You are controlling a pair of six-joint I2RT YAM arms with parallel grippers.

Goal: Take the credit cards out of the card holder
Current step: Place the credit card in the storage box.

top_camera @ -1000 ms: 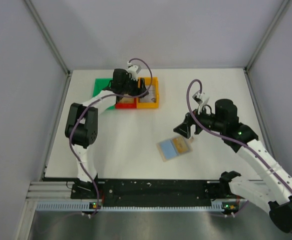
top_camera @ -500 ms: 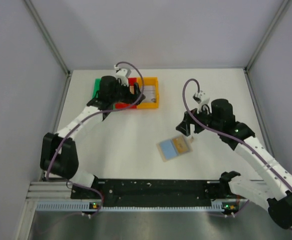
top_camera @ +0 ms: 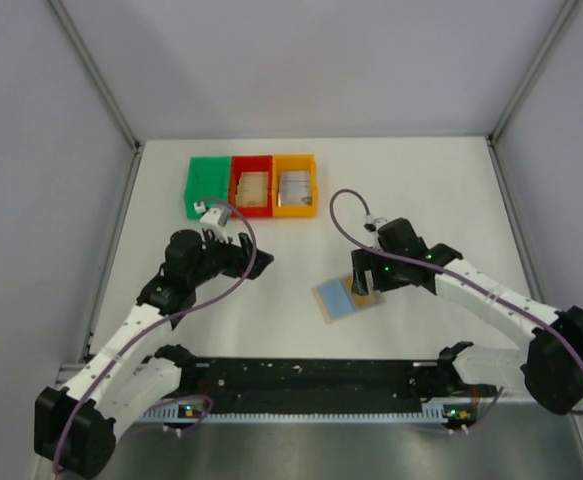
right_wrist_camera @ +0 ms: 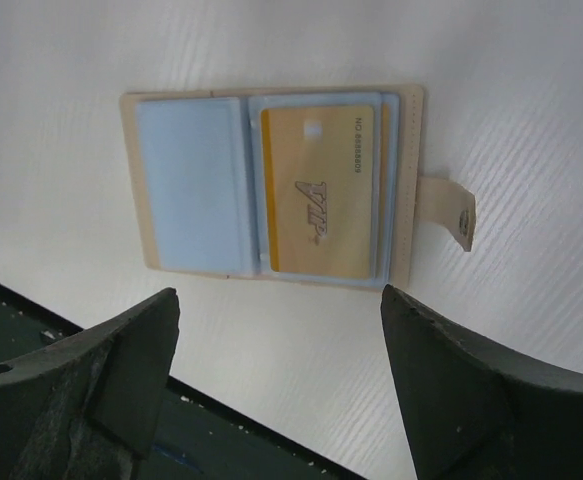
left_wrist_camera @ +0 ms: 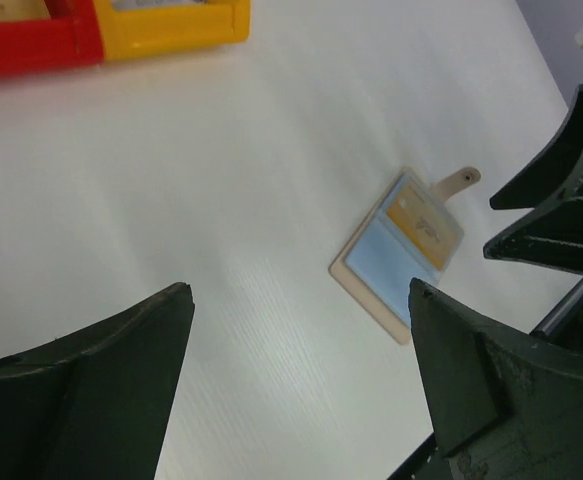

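Nearest the arm bases: card holder (right_wrist_camera: pixel 196 190) lying open and flat on the worktop (top_camera: pixel 421 190), blue-grey lining up, strap tab (right_wrist_camera: pixel 449 212) sticking out at one side. Tucked in the tab-side pocket, one gold credit card (right_wrist_camera: pixel 319 190); opposite pocket apparently empty. Directly above the card holder, right end effector (right_wrist_camera: pixel 279 300), fingers spread wide, grasping nothing. Well left of the card holder, left end effector (left_wrist_camera: pixel 299 290), likewise released and empty.

Far beyond the card holder, green bin (top_camera: pixel 207 180), red bin (top_camera: pixel 237 188) with a tan card (top_camera: pixel 254 186), orange bin (top_camera: pixel 311 190) with a grey card (top_camera: pixel 293 187).

Judged step: reaching for a remaining card. Next: lower, pinch the gold card's exposed edge, slide it out without dragging the holder along.
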